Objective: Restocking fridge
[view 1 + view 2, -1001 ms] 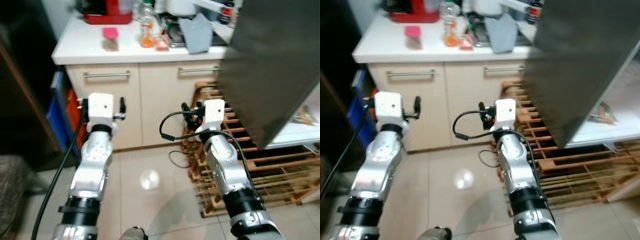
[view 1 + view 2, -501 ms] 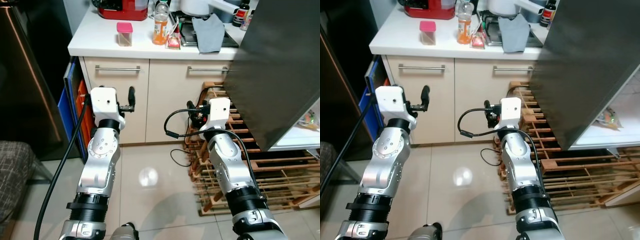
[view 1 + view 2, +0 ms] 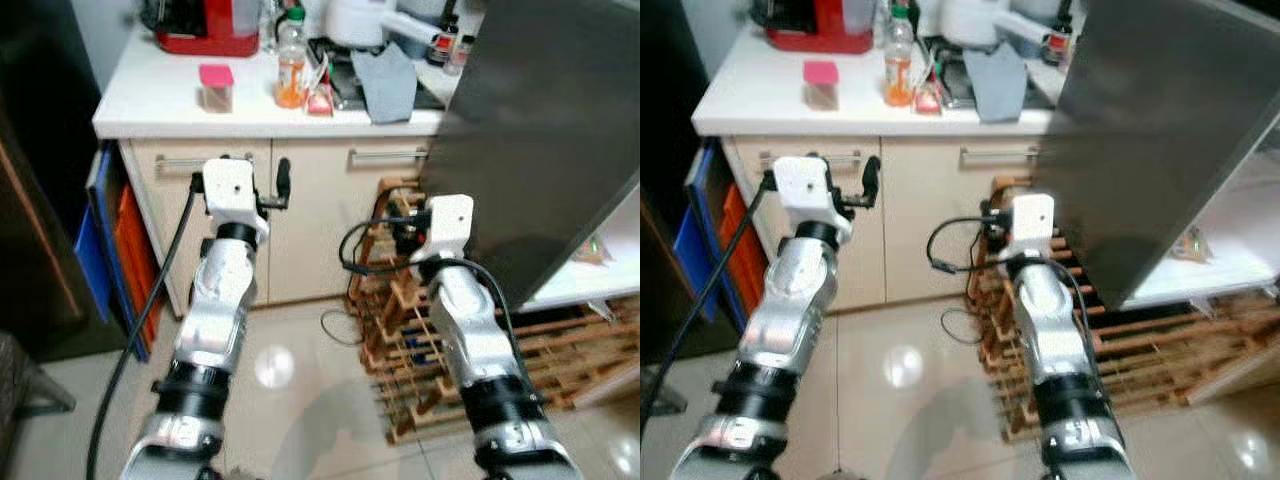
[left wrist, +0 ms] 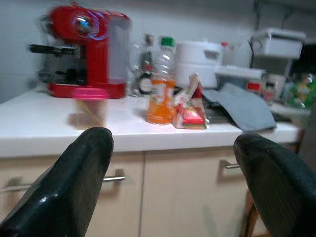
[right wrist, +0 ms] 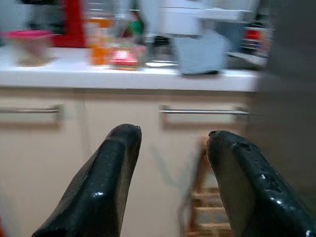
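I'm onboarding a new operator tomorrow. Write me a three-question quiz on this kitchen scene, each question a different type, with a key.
1. True or false: the left claw is shut on the orange drink bottle.
2. What stands on the counter just left of that bottle? A) pink-lidded container B) kettle C) plate
3. Fill in: the grey fridge door stands ____.

Key
1. False; both the left claw and the right claw are open and empty.
2. A, the pink-lidded container.
3. Open.

Home kitchen; white counter (image 3: 150, 105), red coffee machine (image 4: 84, 52), cabinets (image 3: 320, 220), open fridge door (image 3: 540, 130)
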